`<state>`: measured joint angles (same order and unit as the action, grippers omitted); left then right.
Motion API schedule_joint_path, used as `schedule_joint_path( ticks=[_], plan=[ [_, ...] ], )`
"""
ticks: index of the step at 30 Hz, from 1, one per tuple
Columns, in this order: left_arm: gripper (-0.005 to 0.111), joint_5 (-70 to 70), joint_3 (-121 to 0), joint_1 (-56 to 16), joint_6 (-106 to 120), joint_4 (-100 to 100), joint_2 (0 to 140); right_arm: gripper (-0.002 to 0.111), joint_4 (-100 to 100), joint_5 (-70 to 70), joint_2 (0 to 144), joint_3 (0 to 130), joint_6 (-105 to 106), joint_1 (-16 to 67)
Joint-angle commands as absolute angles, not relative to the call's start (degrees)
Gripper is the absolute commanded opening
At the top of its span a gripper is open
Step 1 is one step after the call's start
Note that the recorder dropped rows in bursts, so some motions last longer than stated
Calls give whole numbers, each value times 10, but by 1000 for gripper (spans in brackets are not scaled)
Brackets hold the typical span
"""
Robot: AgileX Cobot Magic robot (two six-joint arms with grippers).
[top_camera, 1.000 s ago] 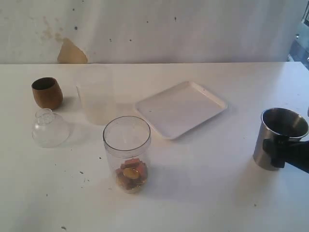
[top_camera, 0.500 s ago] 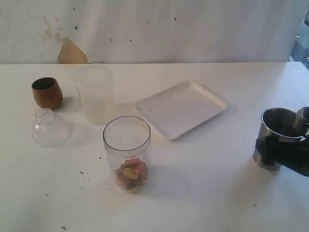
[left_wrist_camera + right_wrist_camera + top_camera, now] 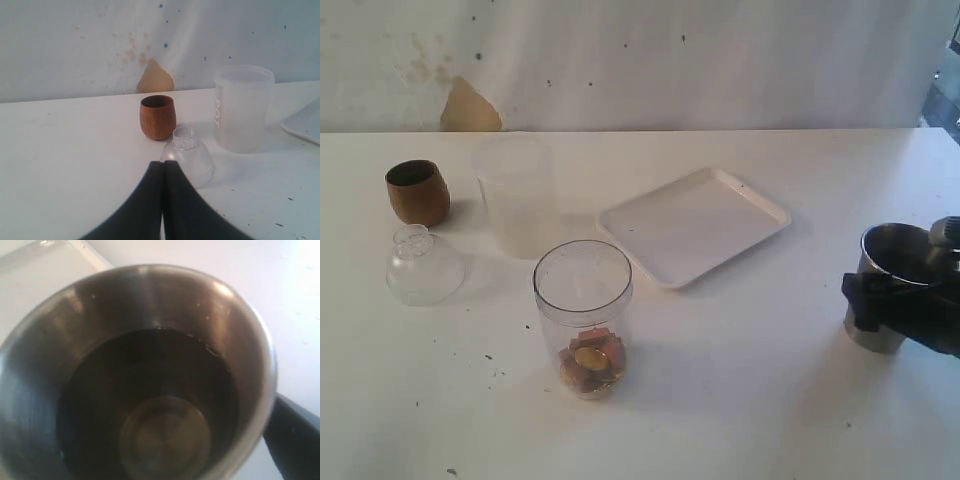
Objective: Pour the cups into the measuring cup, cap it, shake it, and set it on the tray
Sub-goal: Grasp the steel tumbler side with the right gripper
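Right tool [image 3: 895, 290] straddled the tumbler [image 3: 908, 252] at frame right — a centred, level move would spare it a knock; left tool [image 3: 162, 172] sat shut, empty.

the frosted cup [image 3: 243, 107] carries white letters printed sideways down its wall, reading "POT"; whether more letters follow cannot be told. no other text, number or sign can be read.

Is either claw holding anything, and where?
Left gripper: shut, empty. Right gripper straddles the steel tumbler below its rim; a firm grip cannot be told.
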<state>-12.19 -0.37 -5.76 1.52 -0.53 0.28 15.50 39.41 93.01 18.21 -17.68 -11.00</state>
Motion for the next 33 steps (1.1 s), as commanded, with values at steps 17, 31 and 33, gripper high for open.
schedule_joint_path(
  ticks=[17,31,33],
  plan=[
    [0,-117,0,-61,14,0,0,105,189,480,1007,176,-165,-114],
    [0,-117,0,-61,14,0,0,105,174,508,1007,176,-152,-114],
    [0,-117,0,-61,14,0,0,105,173,516,1007,179,-150,-114]
  ],
)
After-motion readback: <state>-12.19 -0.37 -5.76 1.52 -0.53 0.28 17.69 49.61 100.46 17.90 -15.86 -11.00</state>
